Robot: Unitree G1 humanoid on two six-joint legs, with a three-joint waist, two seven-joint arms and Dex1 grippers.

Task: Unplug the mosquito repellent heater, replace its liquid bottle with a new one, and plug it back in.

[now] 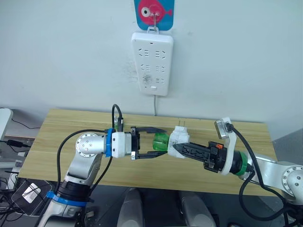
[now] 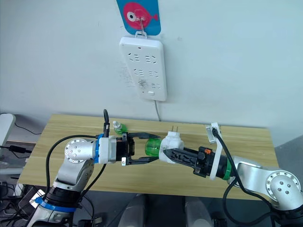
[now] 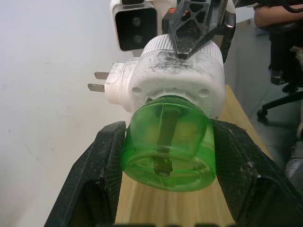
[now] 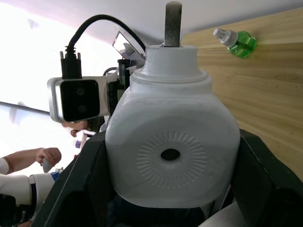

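**Both grippers clamped on the heater and its bottle above the table**

The right gripper [image 1: 179, 147] is closed on the white mosquito repellent heater [image 1: 178, 137], one black finger on each side of its body, holding it in the air over the wooden table [image 1: 71, 127] with the two metal prongs [image 1: 180, 124] pointing up and back toward the wall. The left gripper [image 1: 158, 141] meets it from the opposite side, its fingers [image 3: 102, 172] pressed against the green liquid bottle [image 1: 161, 141] that is seated in the heater's base. From the head views the joint between bottle and heater is visible between the fingers, with the bottle flush against the heater's base.

On the wall behind hangs a long white power strip [image 1: 152, 62] from a hook on a blue and pink fish sticker [image 1: 154, 12]; its cord drops behind the table. A second green bottle [image 2: 118, 126] with a white cap stands on the table near the back edge, behind the left arm
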